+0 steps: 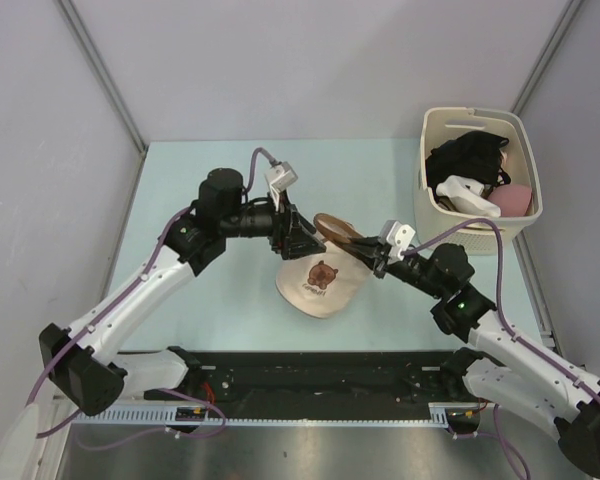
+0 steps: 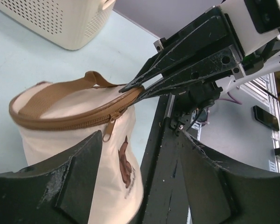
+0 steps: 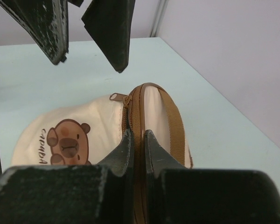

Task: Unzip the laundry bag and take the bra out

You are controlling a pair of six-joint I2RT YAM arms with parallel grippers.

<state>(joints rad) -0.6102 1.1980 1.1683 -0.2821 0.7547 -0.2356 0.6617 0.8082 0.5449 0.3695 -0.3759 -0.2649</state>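
Note:
The cream laundry bag [image 1: 315, 285] hangs from my right gripper above mid-table, its brown animal motif facing up. My right gripper [image 1: 373, 262] is shut on the bag's brown zipper trim [image 3: 139, 116] at the rim, its fingertips [image 2: 133, 88] pinching the edge. The zipper looks closed, and its pull [image 2: 108, 132] hangs just below the trim. My left gripper [image 1: 302, 243] is open by the bag's rim next to my right gripper, its jaws close to the pull without touching it. The bra is hidden.
A rigid cream basket [image 1: 470, 112] at the back right holds black, white and pink clothes. It also shows behind the bag [image 2: 60, 23]. A black rail [image 1: 320, 375] runs along the near edge between the arm bases.

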